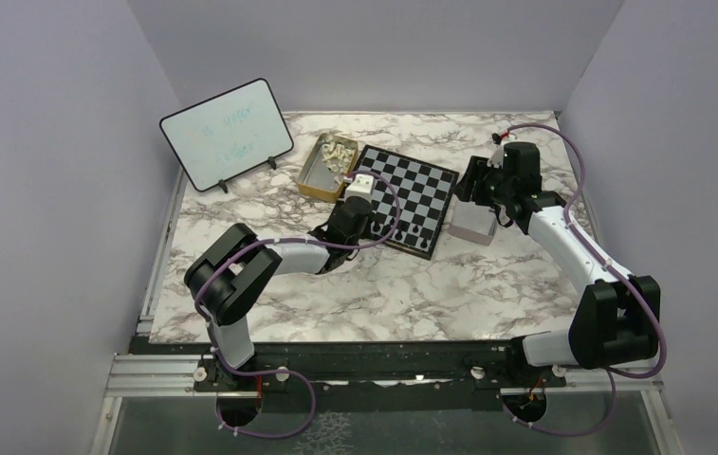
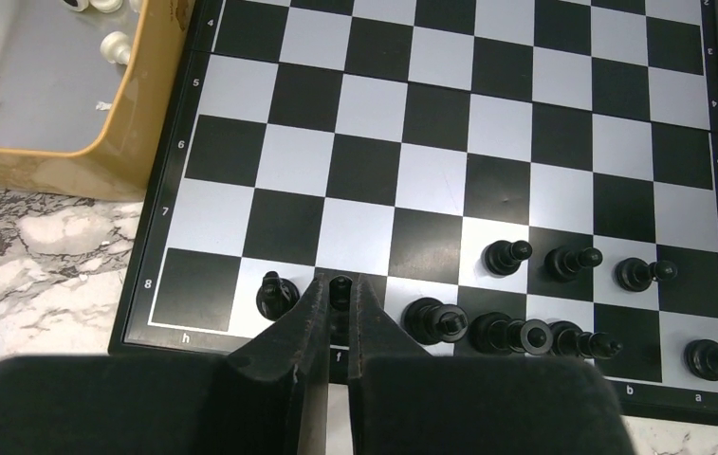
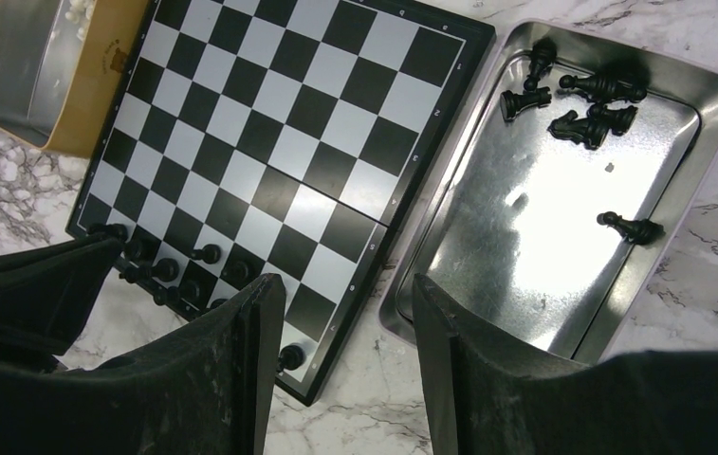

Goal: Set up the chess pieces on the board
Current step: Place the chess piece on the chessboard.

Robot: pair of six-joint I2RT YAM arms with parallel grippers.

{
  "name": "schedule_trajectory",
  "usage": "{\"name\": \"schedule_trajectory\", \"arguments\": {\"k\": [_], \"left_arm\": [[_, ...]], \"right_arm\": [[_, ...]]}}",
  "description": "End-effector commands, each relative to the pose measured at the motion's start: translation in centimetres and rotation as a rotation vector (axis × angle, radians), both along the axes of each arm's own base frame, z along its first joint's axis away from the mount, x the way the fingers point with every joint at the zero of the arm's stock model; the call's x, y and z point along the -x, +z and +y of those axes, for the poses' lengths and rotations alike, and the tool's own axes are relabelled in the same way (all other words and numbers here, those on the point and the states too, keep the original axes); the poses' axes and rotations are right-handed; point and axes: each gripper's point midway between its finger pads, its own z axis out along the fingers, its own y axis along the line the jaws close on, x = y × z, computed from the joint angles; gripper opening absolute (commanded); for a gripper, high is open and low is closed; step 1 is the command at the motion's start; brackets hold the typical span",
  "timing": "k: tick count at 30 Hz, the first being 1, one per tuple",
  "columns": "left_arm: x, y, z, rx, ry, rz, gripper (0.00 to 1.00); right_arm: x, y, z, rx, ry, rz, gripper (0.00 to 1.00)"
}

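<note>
Left gripper is hovering over a black piece on the board's near row, right gripper is hanging open by the tray of spare pieces on the right

Even, diffuse overhead light filled the enclosure, and the arms cast only faint, soft shadows on the counter. In the right wrist view a white glare patch burned on the silver tray, and a paler sheen crossed the board. Close to each wrist lens, the left tool and right tool appeared as dark, soft-focus masses. The squares beyond stayed sharp.
</note>
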Motion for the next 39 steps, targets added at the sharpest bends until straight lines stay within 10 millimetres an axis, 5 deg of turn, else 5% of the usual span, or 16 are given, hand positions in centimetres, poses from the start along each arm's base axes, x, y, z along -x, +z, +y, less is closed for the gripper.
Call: {"name": "schedule_trajectory", "arguments": {"k": [1, 11, 24, 39], "left_arm": [[-0.6, 0.5, -0.9, 0.029, -0.019, -0.017, 0.09], [-0.5, 0.8, -0.8, 0.034, -0.020, -0.023, 0.19], [-0.5, 2.4, -0.8, 0.036, -0.031, -0.051, 0.17], [-1.2, 1.9, -1.7, -0.002, -0.032, 0.006, 0.25]], "right_arm": [[-0.1, 1.0, -0.2, 0.011, 0.005, -0.020, 0.57], [-0.2, 0.8, -0.3, 0.014, 0.007, -0.018, 0.57], [0.0, 0.8, -0.2, 0.013, 0.011, -0.019, 0.57], [0.2, 1.0, -0.3, 0.016, 0.014, -0.024, 0.57]]}}
